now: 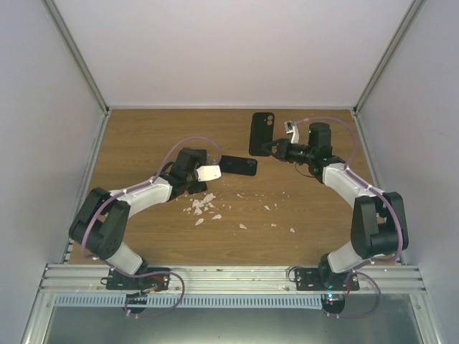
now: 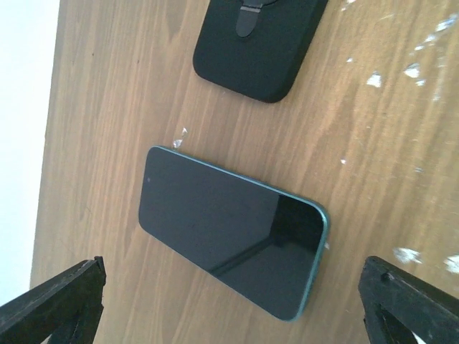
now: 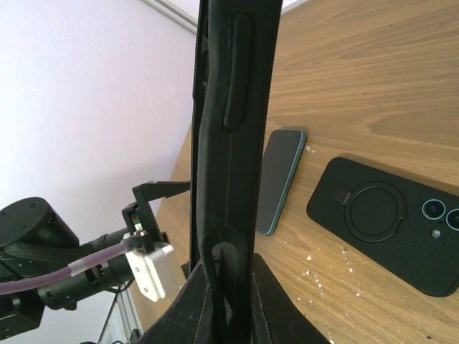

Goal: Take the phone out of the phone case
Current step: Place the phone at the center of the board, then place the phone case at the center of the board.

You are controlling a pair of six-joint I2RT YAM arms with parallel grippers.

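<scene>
L gripper (image 2: 233, 290) hung over phone (image 2: 229, 240), jaws wide, not touching. Phone lay bare, screen up, on table (image 2: 107, 107). Best move, I'd judge: lift L straight up w/ jaws wide, no nudge. Just beyond lay ringed case (image 3: 387, 222), lenses showing. Farther, R gripper (image 3: 226, 276) was clamped on case (image 3: 229, 107) wall; set it down apart from phone. Top view hid phone under L wrist. Case was edge-on, inside unseen. Cdn't tell if ringed case was loaded.

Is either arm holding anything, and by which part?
The right gripper pinches the black phone case by its thin side edge. The left gripper is open, holding nothing.
</scene>
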